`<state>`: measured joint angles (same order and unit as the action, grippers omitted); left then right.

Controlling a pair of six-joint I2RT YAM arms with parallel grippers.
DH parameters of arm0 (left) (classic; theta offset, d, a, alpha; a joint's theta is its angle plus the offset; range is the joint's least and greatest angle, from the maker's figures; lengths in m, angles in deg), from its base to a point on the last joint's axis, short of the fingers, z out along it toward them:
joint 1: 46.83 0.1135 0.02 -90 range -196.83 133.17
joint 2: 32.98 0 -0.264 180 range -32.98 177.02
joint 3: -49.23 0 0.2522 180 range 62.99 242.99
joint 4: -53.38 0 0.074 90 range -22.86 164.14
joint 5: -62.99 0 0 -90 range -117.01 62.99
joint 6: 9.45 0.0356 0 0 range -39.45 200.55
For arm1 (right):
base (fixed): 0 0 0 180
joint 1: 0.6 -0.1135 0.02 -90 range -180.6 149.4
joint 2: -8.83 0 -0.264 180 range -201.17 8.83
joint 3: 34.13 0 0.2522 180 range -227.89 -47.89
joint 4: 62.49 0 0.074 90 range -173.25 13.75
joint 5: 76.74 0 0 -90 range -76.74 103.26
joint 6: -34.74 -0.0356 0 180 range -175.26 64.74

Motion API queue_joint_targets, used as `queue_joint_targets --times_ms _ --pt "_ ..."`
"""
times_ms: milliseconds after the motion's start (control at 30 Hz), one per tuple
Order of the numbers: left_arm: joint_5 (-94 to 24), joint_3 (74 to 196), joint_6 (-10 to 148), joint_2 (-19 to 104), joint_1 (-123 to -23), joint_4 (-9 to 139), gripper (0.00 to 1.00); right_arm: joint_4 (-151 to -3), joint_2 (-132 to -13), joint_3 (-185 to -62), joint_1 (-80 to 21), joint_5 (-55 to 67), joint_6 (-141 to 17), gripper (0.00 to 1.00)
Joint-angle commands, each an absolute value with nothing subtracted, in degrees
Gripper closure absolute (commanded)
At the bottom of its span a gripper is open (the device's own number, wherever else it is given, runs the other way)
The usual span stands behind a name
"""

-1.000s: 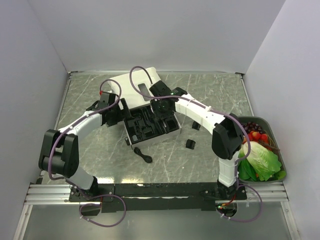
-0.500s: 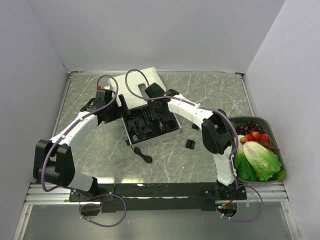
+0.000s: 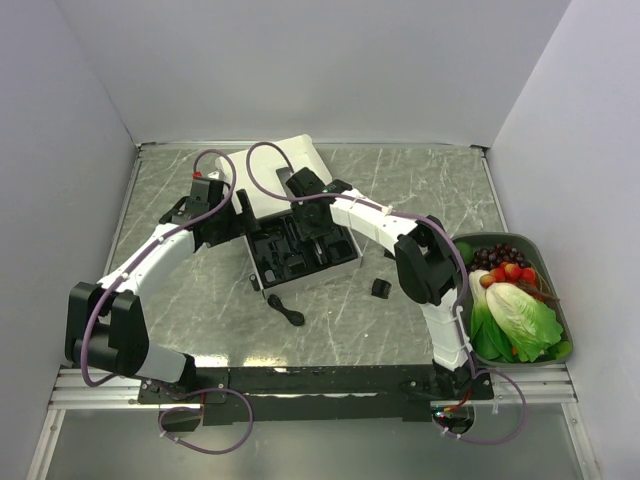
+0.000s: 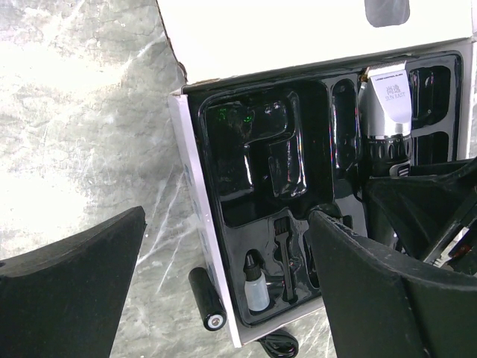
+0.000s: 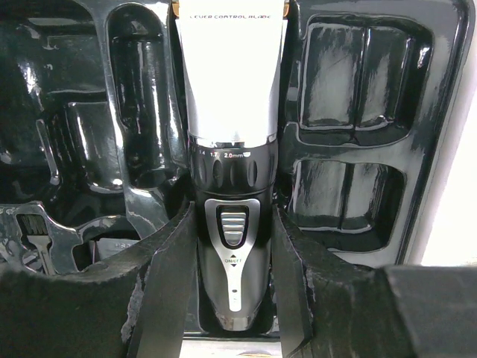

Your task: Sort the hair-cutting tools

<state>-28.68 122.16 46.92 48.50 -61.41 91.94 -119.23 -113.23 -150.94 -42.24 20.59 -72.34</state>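
Lying loose on the marbled grey worktop [image 3: 430, 180], nearest the arm bases, a small black plastic attachment [image 3: 381, 288] and a thin black cord-like piece [image 3: 288, 310] are seen, well apart from each other. A second black attachment [image 3: 392, 253] sits just beyond the first.

Farther in, the slim black electric hair clipper with a silver blade end [image 5: 231, 89] is bedded in the middle slot of the glossy black moulded tray [image 5: 358, 127] inside the white cardboard box [image 4: 298, 37]. The right claw [image 5: 233, 216] is clenched on the clipper's black handle, one finger on each flank, just below the adjustment ring. The left claw [image 4: 227, 216] is released wide above the tray's left compartments, with nothing between its fingers.

The clipper is judged stiff, fairly heavy for its size and smooth-sided, so slip is likely on the glossy shell. The waisted handle near the switch is judged the best hold, with the blade left untouched. The attachments are judged light and rigid, easily flicked away.

The blade teeth are cut off by the frame edge in the right wrist view. In the top view the slot is hidden beneath the right wrist, and what the cord-like piece is cannot be made out.
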Motion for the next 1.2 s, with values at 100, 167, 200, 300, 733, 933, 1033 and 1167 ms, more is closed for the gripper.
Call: queue_joint_targets --times_ms 100,167,200,300,733,933,1033,1167 --pt "-28.6 123.7 47.3 46.7 -61.6 91.5 0.03 -116.8 -110.8 -151.4 -42.5 20.8 -71.4 0.46" --pt "-28.7 123.9 47.2 46.9 -61.6 91.3 0.03 -117.3 -109.6 -152.2 -42.6 20.8 -71.3 0.42" --pt "-28.8 124.0 47.2 47.0 -61.6 91.3 0.03 -117.8 -109.2 -152.7 -42.5 20.7 -71.3 0.38" --pt "-28.8 124.2 47.2 47.5 -61.6 91.0 0.03 -119.1 -107.2 -154.7 -42.7 20.9 -71.0 0.35" --pt "-28.8 125.5 47.4 48.6 -61.6 90.6 0.03 -121.2 -107.9 -159.0 -42.8 23.8 -69.4 0.97" --pt "-28.7 125.3 47.8 48.5 -61.5 91.0 0.03 -119.8 -109.2 -156.7 -42.8 23.7 -69.8 1.0" --pt "-28.6 125.2 47.8 48.4 -61.5 91.1 0.03 -118.6 -109.9 -154.6 -42.7 23.2 -70.2 1.0" --pt "-28.6 124.8 47.7 48.3 -61.5 91.0 0.03 -117.3 -111.8 -151.9 -42.7 21.3 -71.6 1.0"
